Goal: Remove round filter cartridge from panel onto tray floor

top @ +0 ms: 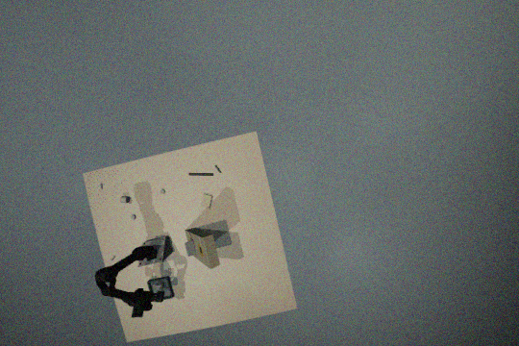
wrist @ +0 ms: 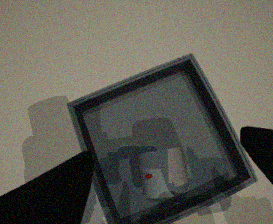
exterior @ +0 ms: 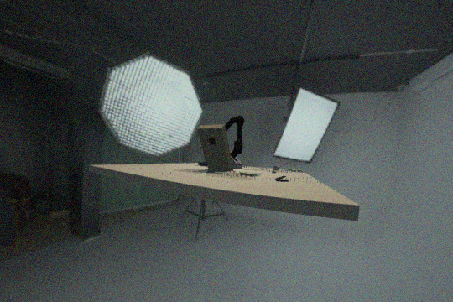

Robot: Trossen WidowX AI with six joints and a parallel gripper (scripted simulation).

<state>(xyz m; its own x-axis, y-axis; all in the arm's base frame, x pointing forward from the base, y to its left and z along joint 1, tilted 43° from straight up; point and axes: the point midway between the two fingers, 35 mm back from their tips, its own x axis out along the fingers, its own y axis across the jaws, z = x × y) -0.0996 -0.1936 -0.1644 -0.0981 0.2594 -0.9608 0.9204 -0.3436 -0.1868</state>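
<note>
The service panel (top: 210, 255) (exterior: 220, 156) stands upright on the table, with a small dark and yellow spot (top: 201, 249) on its face. The dark-rimmed square tray (top: 168, 281) (wrist: 214, 95) lies beside it. Pale patches of light between shadows are inside the tray near its lower side in the wrist view, with a small red mark beside them. The cartridge's slots and exact tilt are unclear in the dim, grainy picture. My gripper (top: 161, 294) (wrist: 167, 147) is open and empty above the tray, its fingers wide apart on either side. In the exterior view the gripper cannot be made out.
The arm (top: 106, 280) (exterior: 239, 130) bends out to the left of the tray. A dark bar (top: 201, 174), a small block (top: 126, 199) and a thin bracket (top: 210, 200) lie on the table (top: 266, 269) (exterior: 312, 193). Shadows fall across the tray.
</note>
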